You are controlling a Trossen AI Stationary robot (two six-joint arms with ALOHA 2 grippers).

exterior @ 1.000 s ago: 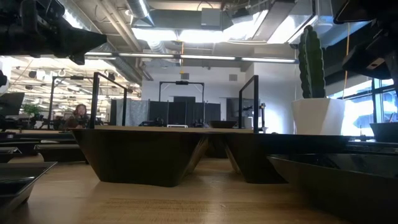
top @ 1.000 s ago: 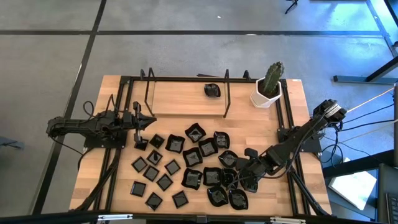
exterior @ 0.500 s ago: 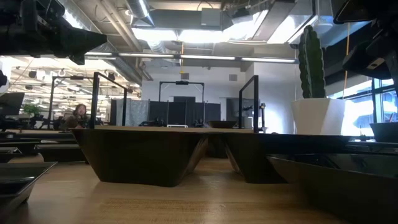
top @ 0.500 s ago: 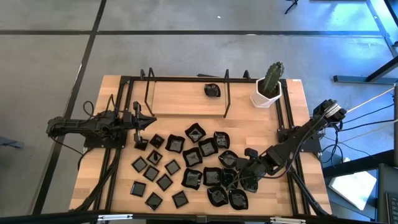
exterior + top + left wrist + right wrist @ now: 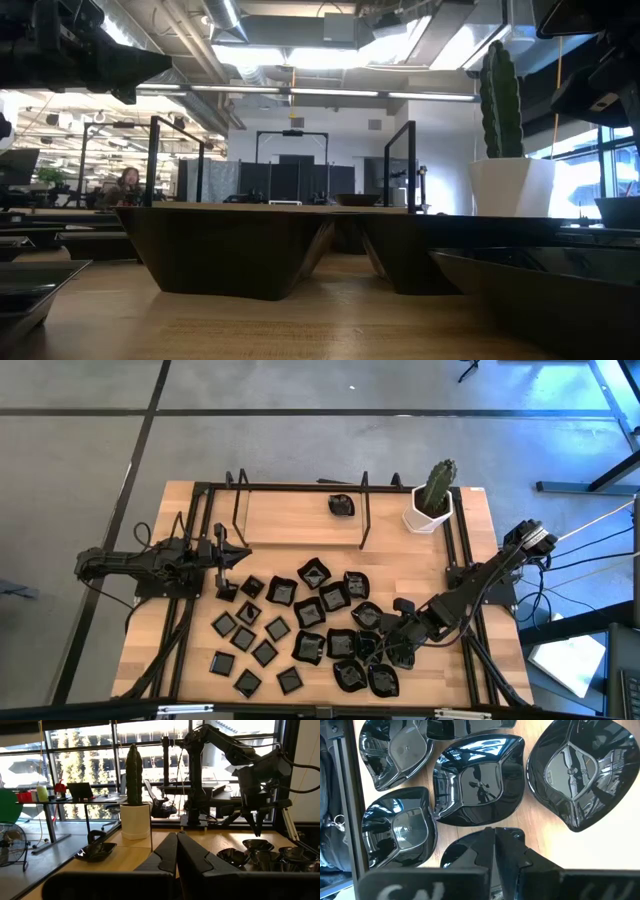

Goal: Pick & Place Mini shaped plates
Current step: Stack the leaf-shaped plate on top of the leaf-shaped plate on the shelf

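Observation:
Several glossy black mini plates (image 5: 320,622) lie on the wooden table: small flat squares toward the left, rounded wavy-edged ones toward the right. One more plate (image 5: 341,505) sits alone at the far side, between the rack's posts. My right gripper (image 5: 383,648) is shut and low over the rounded plates; in its wrist view the shut fingers (image 5: 495,847) stand over a rounded plate (image 5: 465,852), with another (image 5: 477,777) just beyond. My left gripper (image 5: 240,554) is shut (image 5: 176,845), level at the table's left, pointing right, touching nothing. My right gripper points down at a rounded plate's rim (image 5: 470,845) with its fingers shut. I cannot tell whether they touch it; the fingers themselves hide the spot.
A white pot with a cactus (image 5: 432,508) stands at the far right corner. A black metal rack frame (image 5: 300,510) runs along the far side and both side edges. Bare wood lies inside the rack at the far side. The low view shows plates (image 5: 230,250) close up.

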